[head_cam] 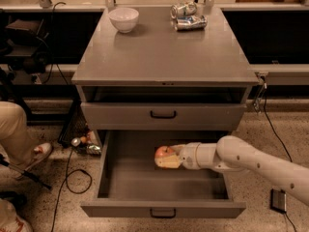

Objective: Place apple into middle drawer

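Note:
The red-orange apple (163, 153) sits between the pale fingers of my gripper (165, 158), inside the pulled-out middle drawer (163, 208), near the middle of its floor. My white arm comes in from the right over the drawer's right wall. The gripper is shut on the apple. I cannot tell whether the apple touches the drawer floor. The upper grey drawer (163, 115) above it is closed.
On the grey tabletop (164, 57) stand a white bowl (123, 19) at the back left and two crushed cans (188, 16) at the back right. A person's leg and shoe (24, 144) are at the left. Cables and small items lie on the floor left of the cabinet.

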Controlling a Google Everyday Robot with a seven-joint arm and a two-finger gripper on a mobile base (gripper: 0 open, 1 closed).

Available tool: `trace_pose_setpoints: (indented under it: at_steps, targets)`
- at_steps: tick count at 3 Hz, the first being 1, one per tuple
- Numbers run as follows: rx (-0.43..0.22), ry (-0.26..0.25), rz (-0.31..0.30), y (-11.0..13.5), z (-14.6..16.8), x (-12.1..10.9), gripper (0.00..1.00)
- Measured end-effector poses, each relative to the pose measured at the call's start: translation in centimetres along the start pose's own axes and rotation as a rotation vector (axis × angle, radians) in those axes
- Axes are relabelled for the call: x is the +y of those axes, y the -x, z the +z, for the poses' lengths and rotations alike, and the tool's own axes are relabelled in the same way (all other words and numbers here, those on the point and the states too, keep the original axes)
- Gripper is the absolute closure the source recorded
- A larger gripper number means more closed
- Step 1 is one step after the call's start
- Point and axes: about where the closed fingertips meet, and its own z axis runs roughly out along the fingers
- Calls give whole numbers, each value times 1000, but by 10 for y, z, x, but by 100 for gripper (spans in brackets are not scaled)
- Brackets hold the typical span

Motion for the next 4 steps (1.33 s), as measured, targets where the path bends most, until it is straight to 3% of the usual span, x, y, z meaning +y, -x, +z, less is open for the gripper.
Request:
trace_pose_setpoints:
  at_steps: [1,2,4]
  targets:
    - [21,17,-1,-31,51,-8,100]
    - [9,26,-14,-34,55,-9,100]
    - [-87,126,-112,-46,86,-18,100]
